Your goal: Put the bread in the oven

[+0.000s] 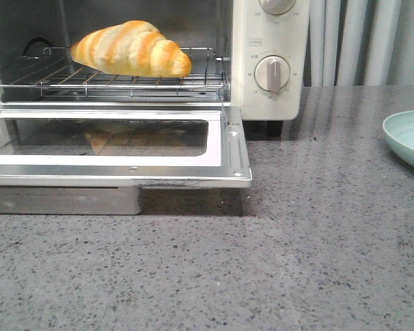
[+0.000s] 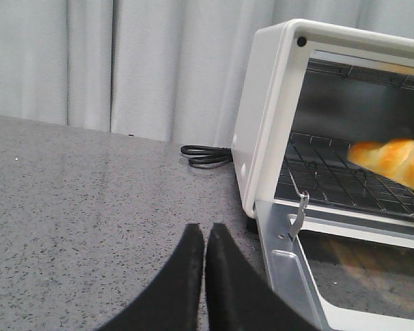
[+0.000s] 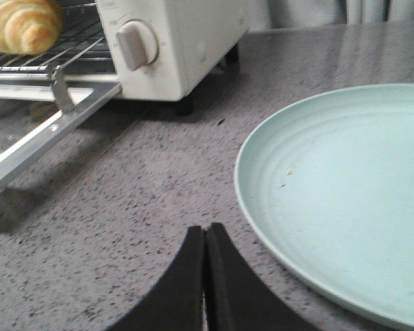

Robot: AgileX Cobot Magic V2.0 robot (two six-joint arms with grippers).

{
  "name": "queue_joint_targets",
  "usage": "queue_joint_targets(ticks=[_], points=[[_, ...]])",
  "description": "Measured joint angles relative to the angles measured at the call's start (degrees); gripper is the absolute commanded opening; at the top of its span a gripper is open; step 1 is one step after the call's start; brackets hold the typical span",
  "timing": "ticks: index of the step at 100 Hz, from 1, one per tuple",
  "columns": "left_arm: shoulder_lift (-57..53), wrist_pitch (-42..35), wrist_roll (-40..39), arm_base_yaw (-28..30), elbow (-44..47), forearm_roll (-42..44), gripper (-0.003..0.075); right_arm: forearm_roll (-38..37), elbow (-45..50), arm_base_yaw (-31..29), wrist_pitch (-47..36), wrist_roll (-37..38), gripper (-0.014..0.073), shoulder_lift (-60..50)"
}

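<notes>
The bread [image 1: 132, 48], a golden-orange striped croissant roll, lies on the wire rack inside the cream-white oven [image 1: 270, 41]. The oven's glass door [image 1: 224, 148] hangs open, flat over the counter. The bread also shows in the left wrist view [image 2: 393, 160] and the right wrist view [image 3: 21, 24]. My left gripper [image 2: 205, 231] is shut and empty, over the counter beside the oven's left side. Shut and empty too, my right gripper [image 3: 205, 232] hovers by the plate, away from the oven. Neither gripper shows in the front view.
A pale green plate [image 3: 345, 186] lies on the grey speckled counter right of the oven; its rim [image 1: 407, 138] shows at the front view's right edge. A black power cord [image 2: 205, 154] lies behind the oven's left side. Grey curtains hang at the back.
</notes>
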Motion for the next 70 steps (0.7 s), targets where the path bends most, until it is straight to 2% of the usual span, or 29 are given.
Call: queue_joint_targets(ticks=[35,70], points=[[0.0,0.0,0.0,0.0,0.0,0.0,-0.0021,-0.27,0.0,-12.8,7.47,-0.51,-0.0076,-10.01],[0.0,0.0,0.0,0.0,0.0,0.0,-0.0021,-4.07,0.0,-19.99,15.73,-0.64,-0.0076,-19.09]])
